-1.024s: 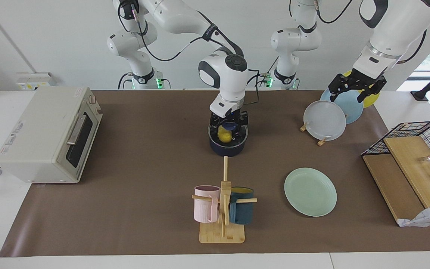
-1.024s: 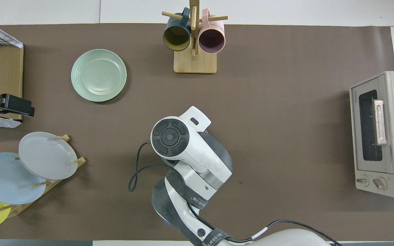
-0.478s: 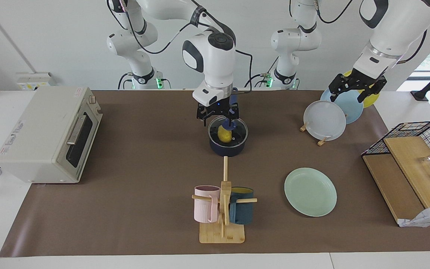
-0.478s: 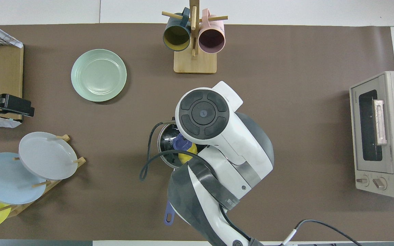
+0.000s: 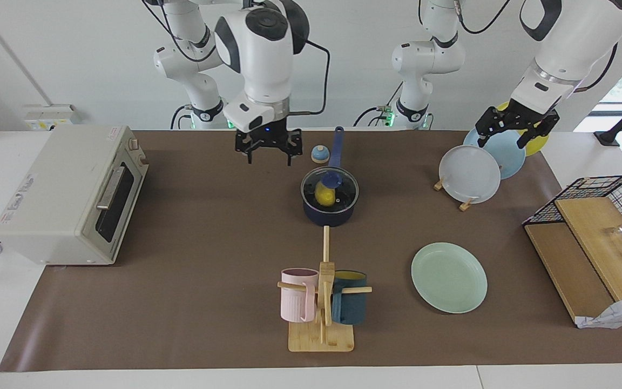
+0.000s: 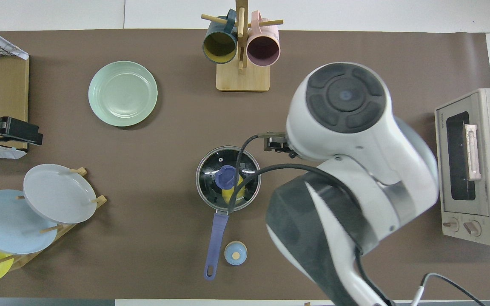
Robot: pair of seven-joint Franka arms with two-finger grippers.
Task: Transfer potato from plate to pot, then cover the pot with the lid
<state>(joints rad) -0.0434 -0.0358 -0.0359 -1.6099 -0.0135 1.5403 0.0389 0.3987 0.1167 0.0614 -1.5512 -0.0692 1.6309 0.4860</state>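
The dark navy pot (image 5: 330, 213) (image 6: 204, 170) stands mid-table, its blue handle (image 6: 214, 246) pointing toward the robots. The glass lid (image 5: 346, 190) (image 6: 211, 163) with its blue knob (image 5: 331, 179) (image 6: 226, 177) rests on the pot. Through the glass I see the yellow potato (image 5: 324, 194) (image 6: 227, 196) inside. My right gripper (image 5: 269, 158) hangs open and empty above the mat, beside the pot toward the oven. The mint-green plate (image 5: 448, 277) (image 6: 123, 93) lies bare, farther from the robots. My left gripper (image 5: 500, 143) waits open over the plate rack.
A toaster oven (image 5: 73, 194) sits at the right arm's end. A wooden mug rack (image 5: 322, 302) stands farther out than the pot. A small bell (image 5: 319, 154) (image 6: 235, 253) lies beside the pot handle. A plate rack (image 5: 470, 173) and a wire basket (image 5: 608, 200) fill the left arm's end.
My right gripper has risen off the lid's knob and swung toward the oven, leaving the lid on the pot. The left arm has not moved.
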